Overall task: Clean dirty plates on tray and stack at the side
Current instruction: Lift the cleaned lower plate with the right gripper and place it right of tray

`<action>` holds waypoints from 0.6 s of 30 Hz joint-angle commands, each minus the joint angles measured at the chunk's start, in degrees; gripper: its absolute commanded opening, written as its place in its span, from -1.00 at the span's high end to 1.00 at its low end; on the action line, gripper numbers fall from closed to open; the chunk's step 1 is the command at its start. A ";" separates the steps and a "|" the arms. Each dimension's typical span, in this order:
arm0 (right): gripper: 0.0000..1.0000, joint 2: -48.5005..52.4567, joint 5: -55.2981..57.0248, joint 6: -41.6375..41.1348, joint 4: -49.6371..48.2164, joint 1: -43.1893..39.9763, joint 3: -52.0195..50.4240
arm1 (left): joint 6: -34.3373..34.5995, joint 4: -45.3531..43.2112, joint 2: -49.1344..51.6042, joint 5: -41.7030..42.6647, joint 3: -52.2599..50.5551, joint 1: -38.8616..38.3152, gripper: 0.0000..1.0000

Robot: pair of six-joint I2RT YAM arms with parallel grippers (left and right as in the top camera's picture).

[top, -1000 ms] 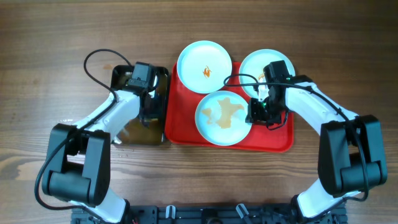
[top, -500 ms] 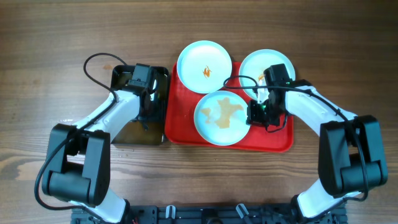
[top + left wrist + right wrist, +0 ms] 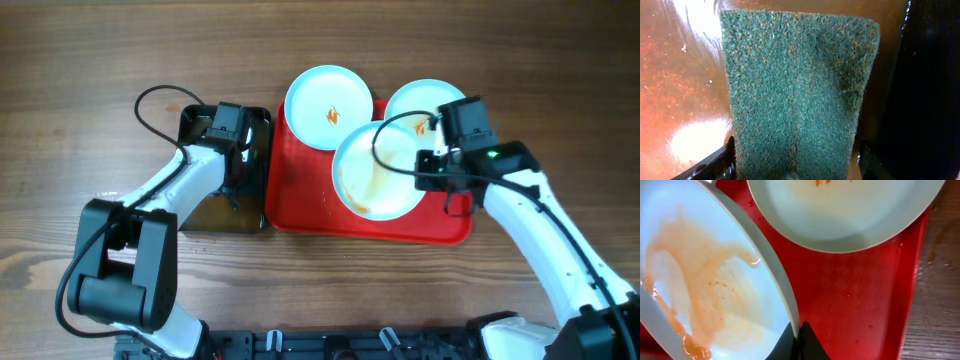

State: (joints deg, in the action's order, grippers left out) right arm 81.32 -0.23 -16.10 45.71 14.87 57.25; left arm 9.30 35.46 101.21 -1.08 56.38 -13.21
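Observation:
The red tray [image 3: 300, 205] holds three pale plates. My right gripper [image 3: 428, 170] is shut on the rim of the smeared plate [image 3: 380, 170] and holds it lifted and tilted above the tray; its rim sits between the fingers [image 3: 796, 339] in the right wrist view, plate face [image 3: 700, 290] to the left. A second plate [image 3: 327, 106] with an orange smear lies at the tray's back left. A third plate [image 3: 415, 100] lies at the back right, also in the right wrist view [image 3: 850, 215]. My left gripper [image 3: 233, 165] is open around a green scouring sponge [image 3: 795, 95] down in the black tub [image 3: 190, 215].
The black tub of brownish water [image 3: 670, 90] stands against the tray's left side. Bare wooden table [image 3: 80, 60] lies all round. The tray's raised right rim [image 3: 915, 280] borders wood at the right.
My right gripper has raised the smeared plate off the tray and tilted it, shifting it up and right over the third plate. The left arm has barely moved.

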 commanded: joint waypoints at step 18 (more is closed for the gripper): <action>0.92 -0.98 55.95 37.33 -19.85 34.42 1.79 | 0.55 -1.84 -3.15 1.27 0.11 0.00 -0.54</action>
State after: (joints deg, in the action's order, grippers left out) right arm 81.30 46.06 9.06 28.88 47.35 57.58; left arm 9.32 33.85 99.42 -0.67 56.38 -13.21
